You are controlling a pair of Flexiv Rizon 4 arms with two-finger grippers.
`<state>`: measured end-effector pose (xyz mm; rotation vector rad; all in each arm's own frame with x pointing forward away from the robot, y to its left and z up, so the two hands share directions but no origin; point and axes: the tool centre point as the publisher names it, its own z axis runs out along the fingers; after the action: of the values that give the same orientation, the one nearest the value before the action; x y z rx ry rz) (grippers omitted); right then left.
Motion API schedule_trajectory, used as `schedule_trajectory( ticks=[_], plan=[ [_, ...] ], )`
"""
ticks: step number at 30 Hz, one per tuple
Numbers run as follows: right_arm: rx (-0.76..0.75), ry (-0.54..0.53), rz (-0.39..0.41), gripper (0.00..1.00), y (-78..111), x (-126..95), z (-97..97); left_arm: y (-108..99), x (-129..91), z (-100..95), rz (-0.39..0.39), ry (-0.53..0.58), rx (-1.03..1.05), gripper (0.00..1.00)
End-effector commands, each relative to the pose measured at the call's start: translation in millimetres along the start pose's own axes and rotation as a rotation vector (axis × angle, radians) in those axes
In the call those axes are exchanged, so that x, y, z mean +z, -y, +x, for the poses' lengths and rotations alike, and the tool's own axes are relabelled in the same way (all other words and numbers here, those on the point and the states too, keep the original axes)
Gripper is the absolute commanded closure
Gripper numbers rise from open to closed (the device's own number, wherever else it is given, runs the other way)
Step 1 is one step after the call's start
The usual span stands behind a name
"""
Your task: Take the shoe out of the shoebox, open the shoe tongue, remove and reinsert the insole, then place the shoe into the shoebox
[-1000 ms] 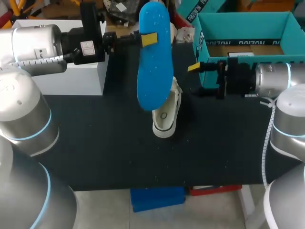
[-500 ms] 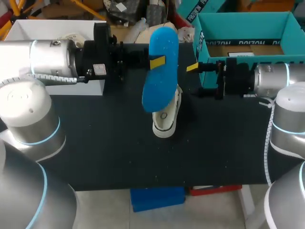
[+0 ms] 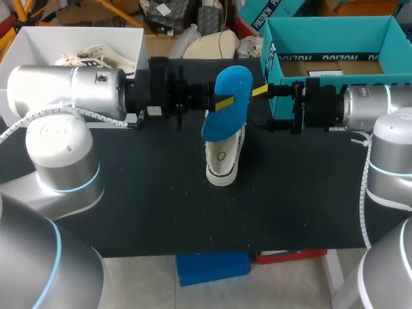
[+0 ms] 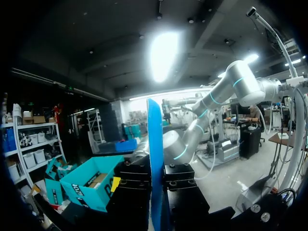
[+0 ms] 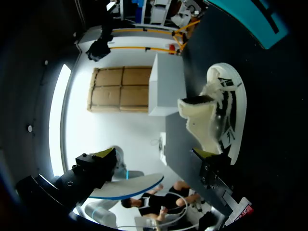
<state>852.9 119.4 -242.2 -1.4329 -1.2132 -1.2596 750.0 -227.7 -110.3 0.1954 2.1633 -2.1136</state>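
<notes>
The left gripper, clamped on the blue insole, has swung it down to the mouth of the white shoe, so reinsertion looks about to begin. The right gripper hangs wide open beside the white shoe.

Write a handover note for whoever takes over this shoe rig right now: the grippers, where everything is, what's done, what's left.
Left gripper: shut on the blue foam insole, held on edge just above the shoe's opening.
Right gripper: open, holding nothing, beside the shoe on the teal box side.
White lace-up shoe: on the black table, outside the white cardboard shoebox, with its tongue raised.
Done: shoe taken out, tongue opened, insole removed.
Left: put the insole back in, then place the shoe into the shoebox.
</notes>
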Motion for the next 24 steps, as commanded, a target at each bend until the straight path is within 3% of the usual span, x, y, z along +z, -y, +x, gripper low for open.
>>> schedule_trajectory(
  ticks=[1,8,11,15,18,24],
  plan=[
    [0.000,0.000,-0.003,0.00,0.2,1.6,-0.4,0.3,0.9,-0.1,-0.002,0.002,0.002,1.00],
    [0.000,0.000,-0.003,0.00,0.2,1.6,-0.4,0.3,0.9,-0.1,-0.002,0.002,0.002,1.00],
    [0.000,0.000,-0.003,0.00,0.2,1.6,-0.4,2.9,-9.3,39.1,0.115,-0.068,0.124,1.00],
    [0.000,0.000,-0.003,0.00,0.2,1.6,-0.4,-17.7,-14.1,53.4,0.155,-0.085,0.168,1.00],
    [0.000,0.000,-0.003,0.00,0.2,1.6,-0.4,-36.9,-14.2,49.4,0.184,-0.086,0.220,1.00],
    [0.000,0.000,-0.003,0.00,0.2,1.6,-0.4,-68.8,-11.5,36.9,0.187,-0.110,0.534,1.00]
  ],
)
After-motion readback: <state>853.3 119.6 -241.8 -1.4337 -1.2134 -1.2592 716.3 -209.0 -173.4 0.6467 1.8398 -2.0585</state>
